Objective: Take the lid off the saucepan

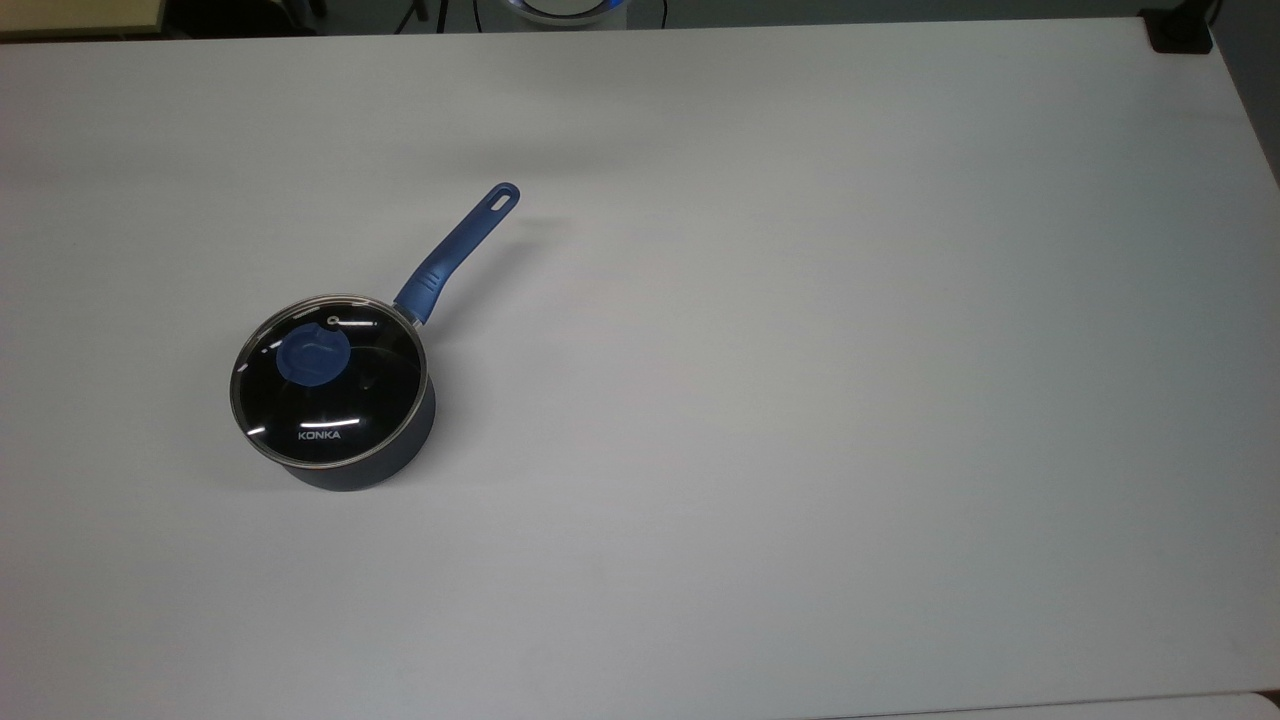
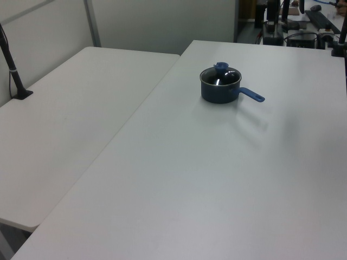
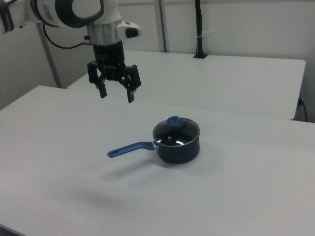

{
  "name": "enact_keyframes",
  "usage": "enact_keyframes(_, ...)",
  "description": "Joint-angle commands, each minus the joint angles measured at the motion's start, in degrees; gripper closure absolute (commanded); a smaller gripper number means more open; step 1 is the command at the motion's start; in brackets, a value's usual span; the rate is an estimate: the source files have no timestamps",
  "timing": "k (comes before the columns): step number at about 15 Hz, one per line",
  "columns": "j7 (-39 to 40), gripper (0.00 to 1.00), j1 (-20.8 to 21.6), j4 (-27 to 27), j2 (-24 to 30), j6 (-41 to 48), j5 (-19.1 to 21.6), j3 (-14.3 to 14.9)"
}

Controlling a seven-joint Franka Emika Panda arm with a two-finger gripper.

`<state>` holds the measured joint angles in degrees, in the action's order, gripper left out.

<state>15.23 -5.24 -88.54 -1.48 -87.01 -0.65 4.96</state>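
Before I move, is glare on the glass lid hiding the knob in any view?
Top view: white light streaks cross the lid, but the knob and the lettering stay clear. Left view: a bright glint sits on the glass, with the knob plain at the far rim. Right view: faint reflections, knob visible, gripper open above the table.

A small dark navy saucepan [image 1: 368, 462] sits upright on the white tabletop [image 1: 800, 400], toward the top view's left edge and well clear of every corner. Its long blue handle [image 1: 458, 252], slotted at the tip, points toward the top view's upper right. The lid [image 1: 330, 380], clear glass with a thin metal rim, a blue knob [image 1: 313, 355] and white "KONKA" lettering, rests closed on the pot.
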Motion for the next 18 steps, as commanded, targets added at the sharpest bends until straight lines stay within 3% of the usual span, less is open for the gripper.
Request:
enact_keyframes(1, -0.46, 0.0, 0.06, -0.14, 0.95, 0.44, 0.74, 0.4)
enact_keyframes(18, -0.72, 0.0, 0.32, -0.14, 0.86, 0.08, 0.04, -0.04)
